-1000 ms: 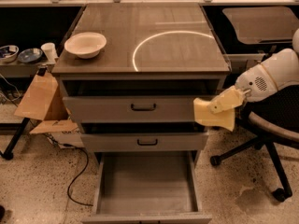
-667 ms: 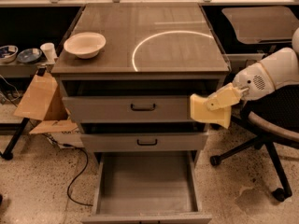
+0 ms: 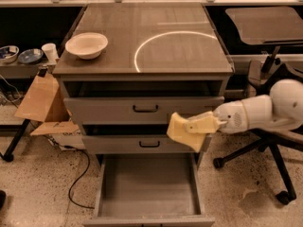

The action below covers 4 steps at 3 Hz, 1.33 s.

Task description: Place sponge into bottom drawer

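The sponge (image 3: 180,132) shows as a pale yellow block; its green side is not visible. My gripper (image 3: 196,125) is shut on it, reaching in from the right on the white arm (image 3: 265,110). It holds the sponge in the air in front of the right end of the middle drawer (image 3: 142,144). The bottom drawer (image 3: 147,188) is pulled fully open below, its flat grey floor bare. The sponge hangs above the drawer's right rear corner.
A white bowl (image 3: 86,45) sits on the cabinet top (image 3: 189,56) at the left. The top drawer (image 3: 142,109) is slightly open. An office chair (image 3: 279,174) stands at the right. Cardboard (image 3: 42,98) and a floor cable (image 3: 78,183) lie at the left.
My gripper has moved left with the sponge, from beside the cabinet's right edge to in front of the middle drawer, over the open bottom drawer.
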Each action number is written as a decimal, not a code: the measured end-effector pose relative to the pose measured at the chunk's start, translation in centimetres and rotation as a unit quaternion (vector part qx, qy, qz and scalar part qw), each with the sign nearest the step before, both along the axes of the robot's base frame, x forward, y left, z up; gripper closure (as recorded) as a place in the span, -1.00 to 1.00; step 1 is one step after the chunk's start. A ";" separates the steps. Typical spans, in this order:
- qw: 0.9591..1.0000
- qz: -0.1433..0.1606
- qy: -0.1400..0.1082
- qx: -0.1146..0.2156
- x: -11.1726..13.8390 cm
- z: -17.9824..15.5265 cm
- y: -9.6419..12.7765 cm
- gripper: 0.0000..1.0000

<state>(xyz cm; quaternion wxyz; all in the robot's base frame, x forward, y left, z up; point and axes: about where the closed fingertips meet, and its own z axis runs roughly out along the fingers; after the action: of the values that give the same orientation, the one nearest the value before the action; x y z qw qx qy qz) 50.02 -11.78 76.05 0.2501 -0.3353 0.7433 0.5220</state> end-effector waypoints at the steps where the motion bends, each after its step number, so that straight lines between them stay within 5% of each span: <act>1: 0.998 -0.014 0.029 0.048 -0.7 -5.3 3.9 1.00; 2: 0.998 -0.024 0.044 0.049 -0.7 -9.9 8.2 1.00; 4: 0.995 -0.009 0.096 -0.022 -0.6 -19.1 14.5 1.00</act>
<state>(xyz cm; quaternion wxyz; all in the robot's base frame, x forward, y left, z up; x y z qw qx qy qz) 49.38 2.76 56.93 0.1750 -0.2828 0.7783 0.5326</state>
